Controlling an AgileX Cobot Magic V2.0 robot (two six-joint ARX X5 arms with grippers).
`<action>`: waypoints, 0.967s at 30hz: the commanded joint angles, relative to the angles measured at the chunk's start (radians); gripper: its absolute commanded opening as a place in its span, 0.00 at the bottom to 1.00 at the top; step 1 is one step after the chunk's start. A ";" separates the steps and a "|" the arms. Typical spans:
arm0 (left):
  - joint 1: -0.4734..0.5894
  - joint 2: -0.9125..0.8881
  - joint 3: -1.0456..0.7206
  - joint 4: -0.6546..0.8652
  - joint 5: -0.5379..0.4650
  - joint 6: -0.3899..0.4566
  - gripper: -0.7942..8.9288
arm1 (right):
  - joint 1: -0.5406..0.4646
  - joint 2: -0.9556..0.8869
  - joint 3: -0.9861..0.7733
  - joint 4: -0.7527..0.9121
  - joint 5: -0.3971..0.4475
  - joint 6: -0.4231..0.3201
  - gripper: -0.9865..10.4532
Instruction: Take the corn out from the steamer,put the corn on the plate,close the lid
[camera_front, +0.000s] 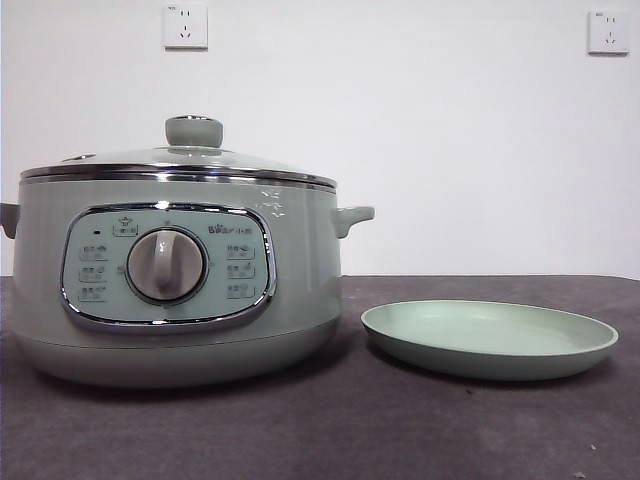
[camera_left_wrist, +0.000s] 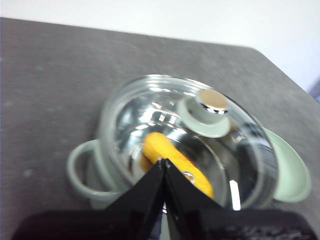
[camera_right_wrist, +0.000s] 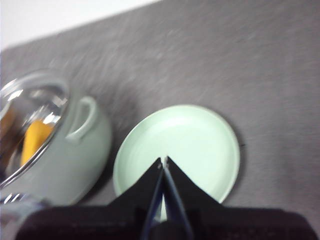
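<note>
The sage-green steamer (camera_front: 170, 290) stands on the table at the left with its glass lid (camera_front: 180, 160) on; the lid's green knob (camera_left_wrist: 207, 112) has a chrome cap. Through the glass the yellow-orange corn (camera_left_wrist: 170, 160) lies inside the pot, also seen as the corn (camera_right_wrist: 36, 140) from the other wrist. The pale green plate (camera_front: 490, 338) lies bare to the steamer's right. My left gripper (camera_left_wrist: 164, 161) hangs shut high above the lid. My right gripper (camera_right_wrist: 163, 160) hangs shut high above the plate (camera_right_wrist: 190, 145). Neither arm shows in the front view.
The dark grey table top (camera_front: 400, 430) runs to a white wall with two sockets (camera_front: 185, 25). The steamer's side handle (camera_front: 352, 217) sticks out toward the plate.
</note>
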 joint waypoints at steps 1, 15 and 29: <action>0.002 0.084 0.061 -0.044 0.067 0.064 0.08 | 0.000 0.082 0.077 -0.071 -0.100 -0.117 0.09; -0.009 0.309 0.164 -0.047 0.182 0.073 0.51 | 0.000 0.252 0.163 -0.154 -0.190 -0.186 0.48; -0.225 0.528 0.350 0.042 -0.059 0.061 0.50 | 0.000 0.252 0.163 -0.121 -0.190 -0.160 0.47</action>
